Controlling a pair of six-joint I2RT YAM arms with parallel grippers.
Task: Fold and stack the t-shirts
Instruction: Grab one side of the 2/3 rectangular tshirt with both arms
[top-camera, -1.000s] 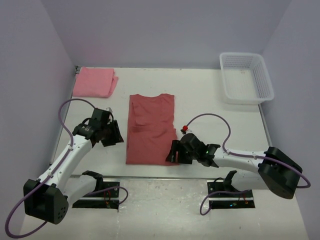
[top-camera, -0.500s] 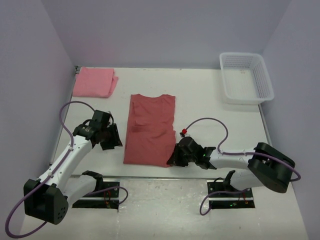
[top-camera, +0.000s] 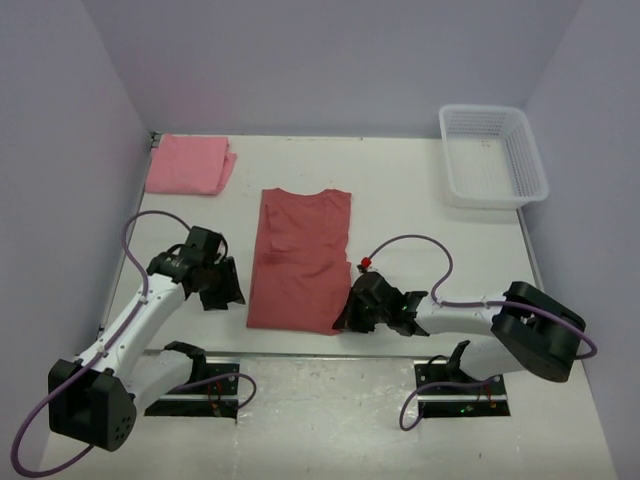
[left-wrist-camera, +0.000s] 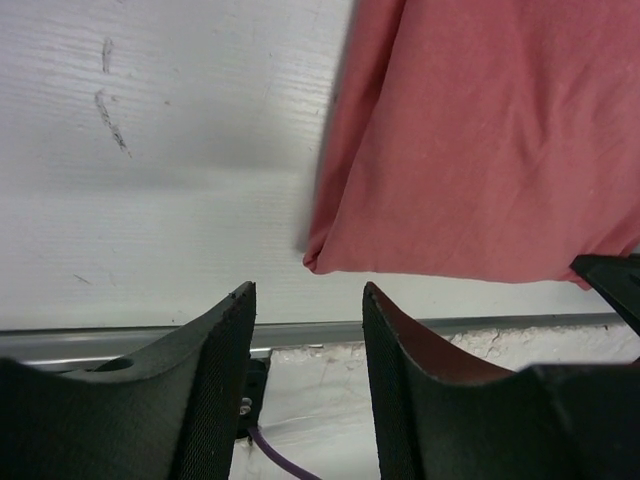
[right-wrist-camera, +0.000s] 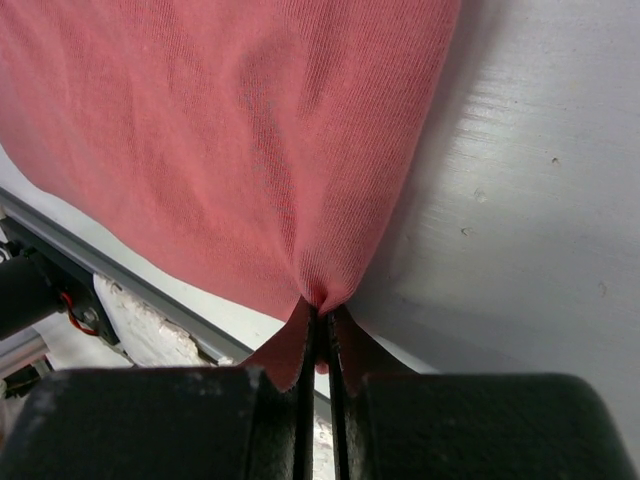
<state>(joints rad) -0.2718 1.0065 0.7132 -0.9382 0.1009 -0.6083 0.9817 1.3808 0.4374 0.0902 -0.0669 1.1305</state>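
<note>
A brick-red t-shirt (top-camera: 300, 255) lies folded into a long strip down the middle of the table. My right gripper (top-camera: 347, 312) is shut on its near right corner; in the right wrist view the cloth (right-wrist-camera: 240, 150) bunches into the closed jaws of my right gripper (right-wrist-camera: 322, 320). My left gripper (top-camera: 232, 290) stands open just left of the shirt's near left corner (left-wrist-camera: 318, 262), with nothing between the fingers of the left gripper (left-wrist-camera: 308, 300). A lighter pink t-shirt (top-camera: 188, 164) lies folded at the far left corner.
A white lattice basket (top-camera: 492, 155) stands at the far right. The table's metal front edge (left-wrist-camera: 300, 332) runs just on the near side of both grippers. Purple walls close in the left, back and right sides.
My right gripper slid left and toward the near edge and closed on the red shirt's near right corner. My left gripper crept nearer the front edge, still open.
</note>
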